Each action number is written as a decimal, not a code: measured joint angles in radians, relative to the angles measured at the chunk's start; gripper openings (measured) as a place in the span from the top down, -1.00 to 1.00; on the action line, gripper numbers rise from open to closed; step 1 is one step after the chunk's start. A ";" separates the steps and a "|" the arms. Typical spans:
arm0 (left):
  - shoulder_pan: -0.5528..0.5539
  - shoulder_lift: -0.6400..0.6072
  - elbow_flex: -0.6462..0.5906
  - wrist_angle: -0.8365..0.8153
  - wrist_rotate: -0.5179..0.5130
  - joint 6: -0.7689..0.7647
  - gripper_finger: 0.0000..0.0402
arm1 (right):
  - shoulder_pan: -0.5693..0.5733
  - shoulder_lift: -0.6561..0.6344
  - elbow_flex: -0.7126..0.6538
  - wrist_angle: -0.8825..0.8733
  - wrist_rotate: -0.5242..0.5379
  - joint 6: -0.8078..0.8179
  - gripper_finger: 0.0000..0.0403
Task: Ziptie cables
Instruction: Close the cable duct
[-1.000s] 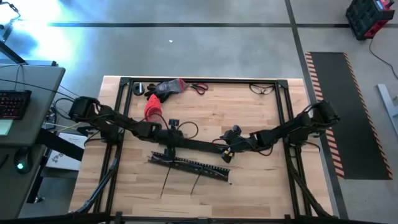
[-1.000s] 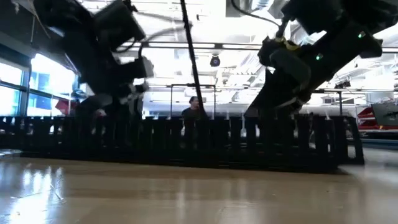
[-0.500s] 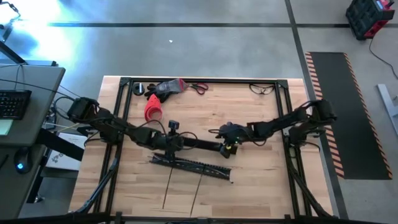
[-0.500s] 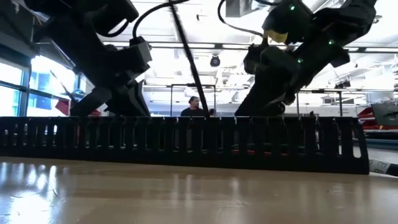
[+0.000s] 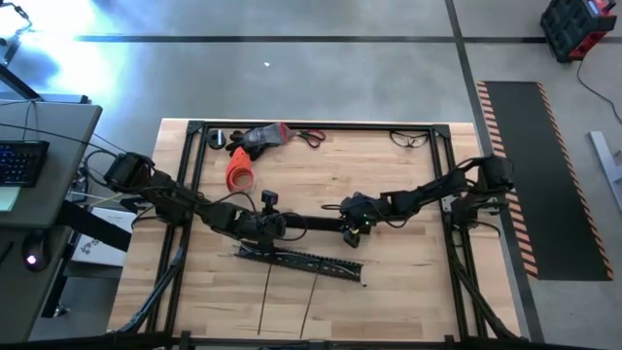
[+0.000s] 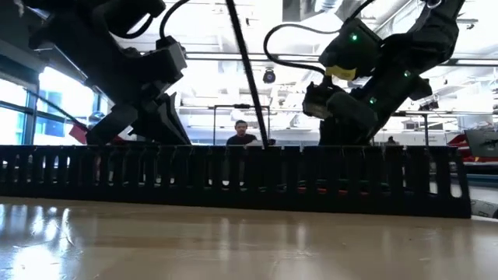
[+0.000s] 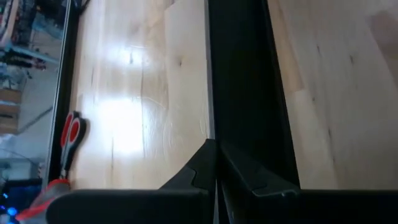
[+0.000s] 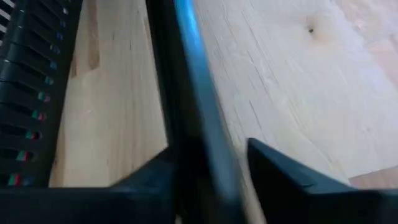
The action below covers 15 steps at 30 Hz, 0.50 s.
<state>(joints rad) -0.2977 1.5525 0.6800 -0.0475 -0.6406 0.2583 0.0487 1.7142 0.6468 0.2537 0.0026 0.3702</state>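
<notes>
High cam looks straight down, low cam level at tabletop; both share slotted channel (image 5: 301,260).

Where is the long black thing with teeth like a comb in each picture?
High view: the toothed channel lies slanted mid-table, beside the flat black strip.
Low view: it stretches across the picture like a fence.
Left wrist view: not in it.
Right wrist view: it lies alongside the strip, bare wood between.
Shared landmark: the flat black strip, clear in all but the low view.

channel (image 5: 301,260): mid-table, slotted
strip (image 5: 311,225): behind channel
cone (image 5: 239,167): orange, far left
scissors (image 5: 311,137): far edge
person (image 6: 243,134): background
</notes>
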 joint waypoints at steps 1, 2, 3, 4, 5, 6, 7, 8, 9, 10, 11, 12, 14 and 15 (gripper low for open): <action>0.000 0.000 0.000 0.002 -0.001 -0.019 1.00 | 0.003 0.000 0.000 0.000 0.006 -0.009 0.36; 0.000 0.000 0.000 0.010 -0.001 -0.036 1.00 | 0.006 -0.001 0.001 -0.001 0.019 -0.018 0.51; 0.000 0.000 0.002 0.023 0.000 -0.050 0.99 | 0.011 -0.001 0.005 -0.008 0.035 -0.028 0.65; 0.000 -0.003 0.010 0.016 0.003 -0.058 0.98 | 0.015 -0.001 0.011 -0.019 0.057 -0.038 0.77; 0.000 -0.008 0.023 0.003 0.005 -0.059 0.96 | 0.021 -0.002 0.021 -0.031 0.088 -0.062 0.78; -0.001 -0.017 0.036 -0.003 0.007 -0.060 0.93 | 0.030 -0.002 0.034 -0.044 0.133 -0.083 0.78; -0.001 -0.029 0.050 -0.002 0.006 -0.059 0.90 | 0.038 -0.001 0.057 -0.074 0.181 -0.097 0.78; 0.000 -0.045 0.063 -0.001 0.005 -0.061 0.86 | 0.047 -0.001 0.080 -0.109 0.233 -0.113 0.78; 0.002 -0.066 0.071 -0.004 0.001 -0.065 0.82 | 0.056 -0.002 0.104 -0.159 0.289 -0.132 0.78; 0.004 -0.087 0.076 -0.008 -0.003 -0.068 0.77 | 0.066 -0.002 0.127 -0.209 0.344 -0.157 0.78; 0.010 -0.107 0.080 -0.011 -0.004 -0.076 0.73 | 0.076 -0.002 0.150 -0.261 0.400 -0.182 0.78; 0.016 -0.128 0.083 -0.012 -0.003 -0.089 0.69 | 0.086 -0.002 0.171 -0.305 0.452 -0.208 0.78; 0.032 -0.181 0.084 -0.025 0.003 -0.145 0.62 | 0.105 -0.002 0.209 -0.357 0.545 -0.248 0.78; 0.047 -0.204 0.086 -0.037 0.010 -0.183 0.59 | 0.113 -0.002 0.221 -0.372 0.580 -0.266 0.78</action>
<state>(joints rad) -0.2508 1.3488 0.7655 -0.0848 -0.6303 0.0751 0.1620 1.7123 0.8677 -0.1183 0.5831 0.1045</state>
